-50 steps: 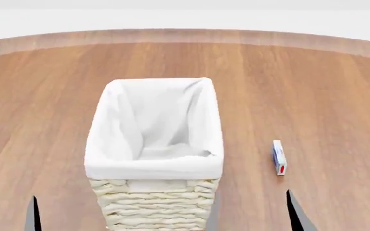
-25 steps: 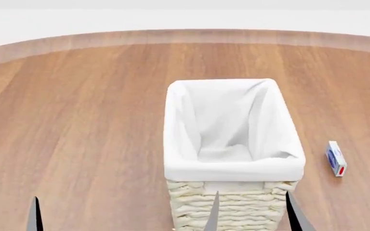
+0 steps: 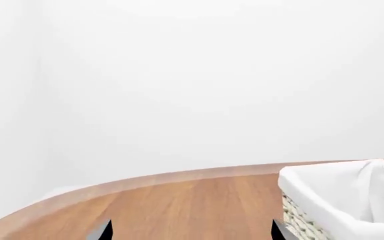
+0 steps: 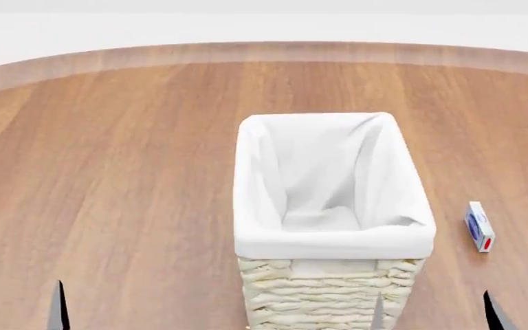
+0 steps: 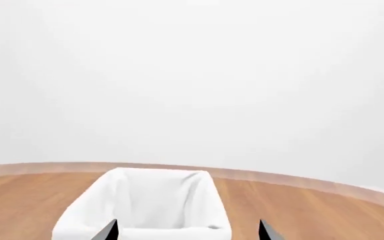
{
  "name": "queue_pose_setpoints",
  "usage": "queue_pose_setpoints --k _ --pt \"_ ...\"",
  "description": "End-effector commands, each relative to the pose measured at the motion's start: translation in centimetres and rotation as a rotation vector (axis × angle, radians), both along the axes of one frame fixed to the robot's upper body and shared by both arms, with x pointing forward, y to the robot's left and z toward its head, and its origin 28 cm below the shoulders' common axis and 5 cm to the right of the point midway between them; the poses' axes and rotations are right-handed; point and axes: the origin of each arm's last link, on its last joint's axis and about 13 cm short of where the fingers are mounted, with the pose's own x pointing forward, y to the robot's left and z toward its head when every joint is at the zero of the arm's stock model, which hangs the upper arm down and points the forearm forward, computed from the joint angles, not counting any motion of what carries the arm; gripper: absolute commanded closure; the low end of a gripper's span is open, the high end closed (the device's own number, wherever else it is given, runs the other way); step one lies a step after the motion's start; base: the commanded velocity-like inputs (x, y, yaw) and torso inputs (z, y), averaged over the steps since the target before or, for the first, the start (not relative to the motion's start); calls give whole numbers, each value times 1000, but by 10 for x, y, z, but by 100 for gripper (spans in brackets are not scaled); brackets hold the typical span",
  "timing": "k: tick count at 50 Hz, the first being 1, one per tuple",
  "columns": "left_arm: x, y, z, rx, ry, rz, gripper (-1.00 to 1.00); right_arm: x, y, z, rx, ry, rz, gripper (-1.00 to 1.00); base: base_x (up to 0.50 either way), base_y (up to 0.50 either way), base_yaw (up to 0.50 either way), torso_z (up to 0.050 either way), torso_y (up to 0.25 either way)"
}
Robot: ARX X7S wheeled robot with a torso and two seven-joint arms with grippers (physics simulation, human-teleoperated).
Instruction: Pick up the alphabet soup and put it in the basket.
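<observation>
the wicker basket [image 4: 333,206] stands upright on the wooden tabletop [image 4: 108,172], its white cloth lining empty, and it sits where it did half a second ago after shifting across the head view before that. the right pincer [image 4: 434,311] has slid outward toward the right; its dark fingertips now show spread wide near the basket's front corner. the left pincer [image 4: 60,309] shows only one tip there, though its wrist view has both tips wide apart. a small blue-and-white box [image 4: 478,225] lies beside the basket. the alphabet soup is in no view, so the search probably goes on.
</observation>
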Motion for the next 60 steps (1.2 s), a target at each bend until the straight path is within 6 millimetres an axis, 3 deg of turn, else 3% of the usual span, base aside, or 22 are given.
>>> queue_pose_setpoints --k 1,5,6,11,12,13,31,49,60 --pt "6 0 -8 4 21 9 -100 -24 -42 -16 -1 49 -30 -100 0 0 0 0 0" --pt "8 0 -8 9 24 14 -100 -38 -55 -30 -5 83 -74 -100 0 0 0 0 0" --pt "9 0 -10 14 25 14 -100 -54 -62 -51 -7 118 -100 -100 0 0 0 0 0" --pt "9 1 -11 11 27 17 -100 -67 -63 -67 0 144 -117 -100 0 0 0 0 0" --pt "9 2 -11 16 26 24 -100 -119 -50 -103 120 263 -174 -100 0 0 0 0 0" --pt "9 1 -11 15 26 24 -100 -127 -54 -112 95 212 -202 -100 0 0 0 0 0" --pt "10 2 -12 15 32 26 -100 -129 -50 -138 108 238 -235 -100 0 0 0 0 0" --pt "11 2 -14 15 37 28 -100 -115 -43 -151 71 238 -230 -100 0 0 0 0 0" --pt "12 1 -16 17 42 23 -100 -112 -53 -138 61 197 -278 -100 0 0 0 0 0"
